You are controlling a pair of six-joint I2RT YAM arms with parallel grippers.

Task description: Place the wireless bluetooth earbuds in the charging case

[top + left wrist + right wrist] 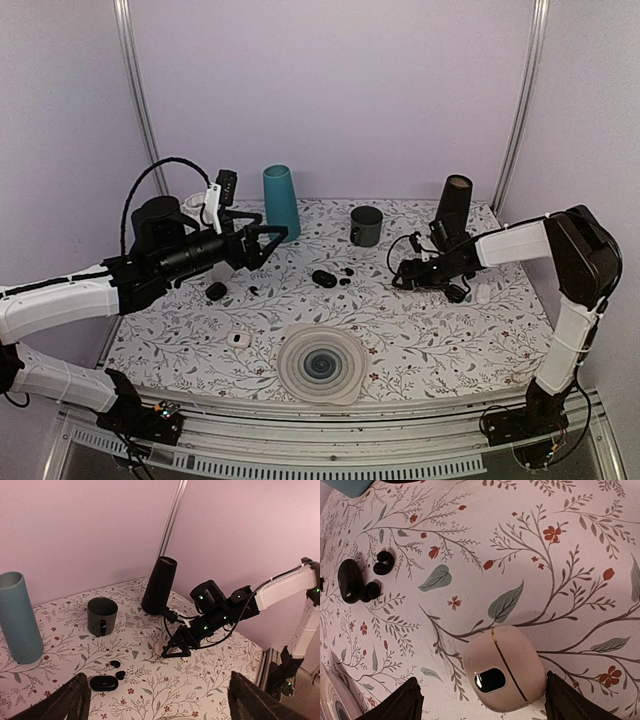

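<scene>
Two tiny glossy black earbuds (384, 562) (370, 591) lie on the floral table beside a black oval case (349, 580). They also show in the top view (347, 270) (344, 283) with that case (323, 278), and in the left wrist view (115, 664) (120, 674) (104, 682). A closed beige charging case (504, 667) lies between the open fingers of my right gripper (485, 707), low over the table (398, 270); no contact shows. My left gripper (268, 236) is open and empty, held above the table left of the earbuds.
A teal cylinder (282, 200), a grey mug (366, 226) and a black cylinder (453, 205) stand at the back. A ribbed round coaster (320, 365) lies at the front. A small white case (238, 339), a black pebble (216, 292) and a white object (483, 293) lie about.
</scene>
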